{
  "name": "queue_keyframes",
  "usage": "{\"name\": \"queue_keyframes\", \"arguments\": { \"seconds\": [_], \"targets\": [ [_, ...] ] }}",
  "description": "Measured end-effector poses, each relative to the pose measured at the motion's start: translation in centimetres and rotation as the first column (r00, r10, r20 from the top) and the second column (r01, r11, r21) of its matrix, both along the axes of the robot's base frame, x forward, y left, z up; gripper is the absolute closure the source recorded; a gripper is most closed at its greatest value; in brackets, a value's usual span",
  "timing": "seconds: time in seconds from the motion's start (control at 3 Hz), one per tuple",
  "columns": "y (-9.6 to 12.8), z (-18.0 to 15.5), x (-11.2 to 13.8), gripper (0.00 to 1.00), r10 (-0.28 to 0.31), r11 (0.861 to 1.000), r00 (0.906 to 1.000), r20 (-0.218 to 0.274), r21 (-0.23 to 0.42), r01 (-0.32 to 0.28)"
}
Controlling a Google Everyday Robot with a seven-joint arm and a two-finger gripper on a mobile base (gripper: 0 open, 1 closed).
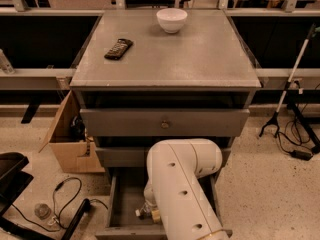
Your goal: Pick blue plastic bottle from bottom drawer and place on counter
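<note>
The gripper [150, 200] sits low in the bottom drawer [126, 196], at the bottle [141, 213] near its front. I cannot tell whether it has a hold. Best to lift straight up, clear of the drawer fronts, before swinging to the counter [200, 59].

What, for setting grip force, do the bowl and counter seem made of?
The bowl: glossy white, probably ceramic, from its sheen. The counter: dull speckled grey, perhaps laminate or painted metal. The hand is down in the bottom drawer, mostly behind the arm.
</note>
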State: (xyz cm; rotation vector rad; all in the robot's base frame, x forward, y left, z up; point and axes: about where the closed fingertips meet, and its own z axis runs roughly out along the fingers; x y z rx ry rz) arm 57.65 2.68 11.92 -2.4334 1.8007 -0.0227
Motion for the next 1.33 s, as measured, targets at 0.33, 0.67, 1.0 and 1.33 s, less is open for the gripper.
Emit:
{"name": "queue_keyframes", "arguments": {
  "seconds": [0.33, 0.67, 1.0, 1.33],
  "targets": [
    [0.1, -0.1, 0.0, 0.41, 0.004, 1.000, 1.0000, -0.003, 0.002, -0.004],
    [0.0, 0.2, -0.1, 0.72, 0.001, 1.000, 1.0000, -0.004, 0.003, -0.001],
    [-0.6, 2.2, -0.7, 0.97, -0.018, 1.000, 0.9998, -0.009, 0.013, 0.019],
    [-2.1, 7.9, -3.4, 1.00, -0.071, 0.990, 0.9971, -0.028, 0.121, 0.074]
  ]
}}
